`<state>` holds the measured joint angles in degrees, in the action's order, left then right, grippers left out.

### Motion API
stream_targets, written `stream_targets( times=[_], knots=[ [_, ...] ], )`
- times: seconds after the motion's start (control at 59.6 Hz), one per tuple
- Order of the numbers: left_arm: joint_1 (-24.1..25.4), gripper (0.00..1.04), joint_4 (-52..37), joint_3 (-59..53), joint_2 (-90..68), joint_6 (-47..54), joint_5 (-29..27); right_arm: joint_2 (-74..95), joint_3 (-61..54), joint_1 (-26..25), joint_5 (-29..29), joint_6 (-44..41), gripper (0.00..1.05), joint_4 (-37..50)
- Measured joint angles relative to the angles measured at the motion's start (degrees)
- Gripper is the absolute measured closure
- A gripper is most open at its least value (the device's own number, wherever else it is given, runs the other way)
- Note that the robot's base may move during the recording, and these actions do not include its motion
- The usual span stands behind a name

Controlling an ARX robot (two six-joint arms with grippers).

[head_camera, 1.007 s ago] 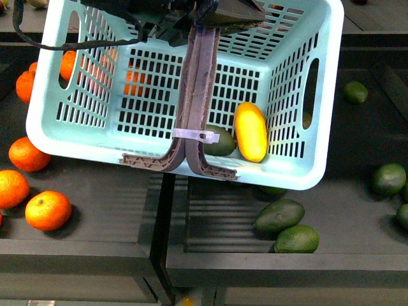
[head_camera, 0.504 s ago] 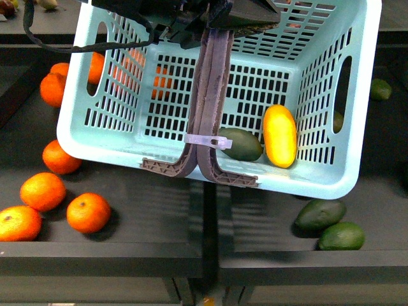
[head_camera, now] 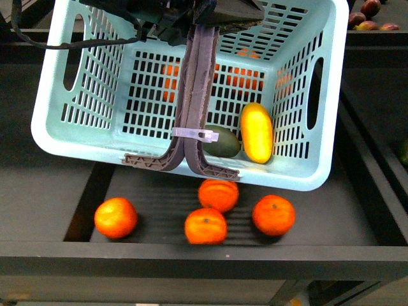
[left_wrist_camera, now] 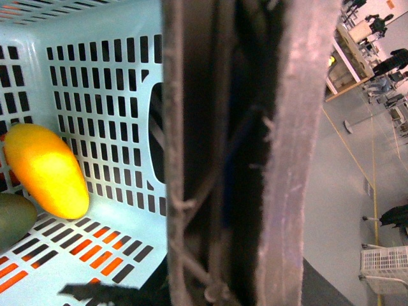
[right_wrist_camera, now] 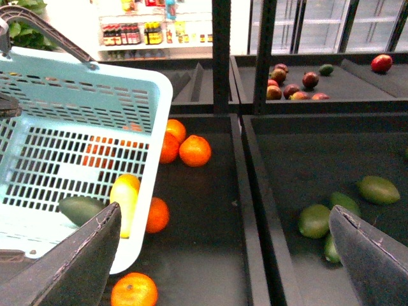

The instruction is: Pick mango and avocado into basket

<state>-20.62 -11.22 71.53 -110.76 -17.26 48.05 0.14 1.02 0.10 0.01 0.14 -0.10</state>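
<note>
- Front view: my left hand (head_camera: 210, 14) sits at the top of the picture, clamped on the two brown handles (head_camera: 196, 95) of the light teal basket (head_camera: 306, 175). The handles are pressed together and bound by a white zip tie (head_camera: 194, 134). The basket hangs tilted over a dark produce bin (head_camera: 357, 210).
- On the basket's slotted floor, by the near wall and toward its right-hand corner, the yellow mango (head_camera: 256, 132) lies touching the dark green avocado (head_camera: 220, 141); the avocado is on the handle side.
- Below the basket's near rim, four oranges (head_camera: 205, 225) lie on the bin floor: one partly tucked under the rim, three nearer the bin's front edge. More orange fruit shows blurred through the basket's lattice.
- Left wrist view: the two handles fill the middle, seen very close. I cannot make out my fingers here. Behind them, the mango (left_wrist_camera: 46, 169) rests in the basket (left_wrist_camera: 95, 83) with the avocado (left_wrist_camera: 14, 217) touching it at the picture's edge.
- Right wrist view: my right hand (right_wrist_camera: 223, 255) is spread wide and grips nothing; its two dark fingers (right_wrist_camera: 73, 264) frame the scene. The basket (right_wrist_camera: 153, 127) hangs over the bin with oranges (right_wrist_camera: 194, 150) beside its corner. Through its open top I see the mango (right_wrist_camera: 125, 203) and avocado (right_wrist_camera: 81, 209). The neighbouring bin holds green fruits (right_wrist_camera: 315, 220); a farther bin holds dark red fruits (right_wrist_camera: 287, 83).
</note>
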Motion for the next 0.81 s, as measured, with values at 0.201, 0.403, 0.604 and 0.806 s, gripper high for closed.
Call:
stream_targets(
  times=[0.201,0.403,0.604,0.806],
  knots=[
    [-0.17,0.9,0.0,0.0,0.0,0.17,-0.2,0.0,0.0,-0.02,0.0,0.02,0.09,0.02],
    [-0.17,0.9,0.0,0.0,0.0,0.28,-0.31,0.02,0.0,-0.02,-0.04,0.02,0.09,0.0],
    [-0.09,0.9,-8.44,-2.21,-0.04,-5.9,-12.55,0.02,-0.02,-0.07,-0.22,0.0,0.09,0.02],
    [-2.29,0.91,-29.53,3.37,-8.28,-35.43,-67.21,0.0,-0.02,-0.09,-0.07,0.02,0.09,0.02]
  ],
)
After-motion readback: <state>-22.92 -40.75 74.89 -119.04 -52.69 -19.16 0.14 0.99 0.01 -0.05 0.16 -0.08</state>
